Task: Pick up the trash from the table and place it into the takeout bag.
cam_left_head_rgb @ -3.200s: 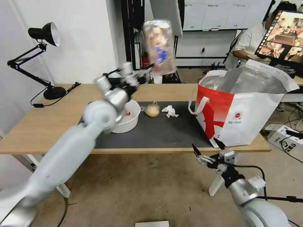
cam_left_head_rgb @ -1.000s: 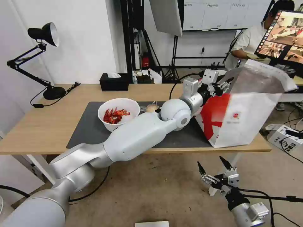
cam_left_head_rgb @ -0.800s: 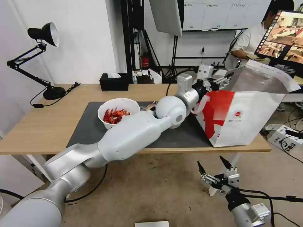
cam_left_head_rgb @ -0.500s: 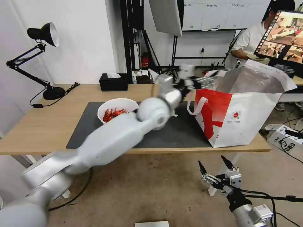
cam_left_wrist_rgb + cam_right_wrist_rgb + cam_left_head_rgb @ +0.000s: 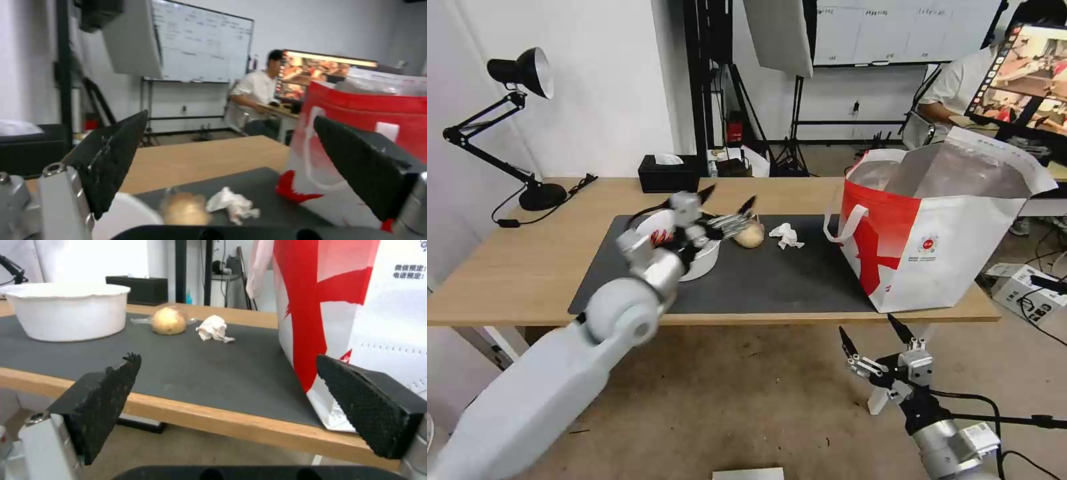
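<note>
Left pincer (image 5: 727, 200) gapes empty above bowl (image 5: 700, 260) and lump (image 5: 750, 235); a careless dip could spill shells.

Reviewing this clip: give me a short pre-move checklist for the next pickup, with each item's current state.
1. Left gripper open, holding nothing: ok.
2. Remaining trash on the mat: white bowl, beige bagged lump and crumpled tissue lie apart: ok.
3. Takeout bag upright, mouth open: ok.
4. Right gripper open, below the table edge, away from the trash: ok.
5. Clear tray inside the bag: cannot tell.
</note>
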### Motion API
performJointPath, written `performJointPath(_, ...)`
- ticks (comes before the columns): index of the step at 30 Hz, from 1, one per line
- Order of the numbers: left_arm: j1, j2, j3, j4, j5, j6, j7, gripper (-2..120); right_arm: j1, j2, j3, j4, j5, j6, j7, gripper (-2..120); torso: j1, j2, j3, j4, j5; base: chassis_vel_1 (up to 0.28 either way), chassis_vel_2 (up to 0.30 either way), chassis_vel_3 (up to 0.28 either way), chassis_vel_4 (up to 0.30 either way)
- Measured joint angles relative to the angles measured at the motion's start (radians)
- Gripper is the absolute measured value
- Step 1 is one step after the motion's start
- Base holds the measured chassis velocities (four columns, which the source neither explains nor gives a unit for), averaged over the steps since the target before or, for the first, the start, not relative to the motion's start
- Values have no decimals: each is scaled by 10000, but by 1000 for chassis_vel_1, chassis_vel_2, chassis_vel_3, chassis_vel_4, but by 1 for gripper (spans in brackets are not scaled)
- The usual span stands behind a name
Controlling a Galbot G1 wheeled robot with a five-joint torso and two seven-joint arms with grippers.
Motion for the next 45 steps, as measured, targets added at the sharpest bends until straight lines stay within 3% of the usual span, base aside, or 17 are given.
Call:
performJointPath(6,1634,35,-958,-383,1023,-460,22,100,-128,212,28,-2,-52,92,5,100,0,0,1,4,2,0,0,0,0)
performJointPath(7,2077,-117,-1179,-511,1261,-498,40,100,-216,337,45,-9,-97,184,12,100,0,0,1,-6,0,0,0,0,0)
performJointPath(11,3476,-792,-2017,-739,2082,-735,151,100,-198,453,-50,-61,-237,332,109,100,0,0,0,-6,4,0,0,0,0)
performJointPath(13,4291,-1253,-2428,-749,2720,-912,290,100,-142,467,-136,-92,-315,394,160,100,0,0,1,1,-4,0,0,0,0)
performJointPath(14,5025,-1770,-2874,-694,3527,-1190,444,100,-92,476,-242,-144,-382,494,207,100,0,0,0,-1,2,0,0,0,0)
performJointPath(22,7227,-3288,-3943,-468,5605,-2265,1069,100,183,488,-711,-860,-583,1136,282,100,0,0,1,0,1,0,0,0,0)
performJointPath(32,8129,-4002,-4205,-308,6207,-2413,1153,100,343,455,-1050,-1314,-593,1247,283,100,1,0,1,-1,0,0,0,0,0)
performJointPath(45,8182,-4202,-4122,-166,6179,-2399,1233,100,317,388,-1087,-1231,-593,1212,285,100,2,-1,2,-1,0,0,0,0,0)
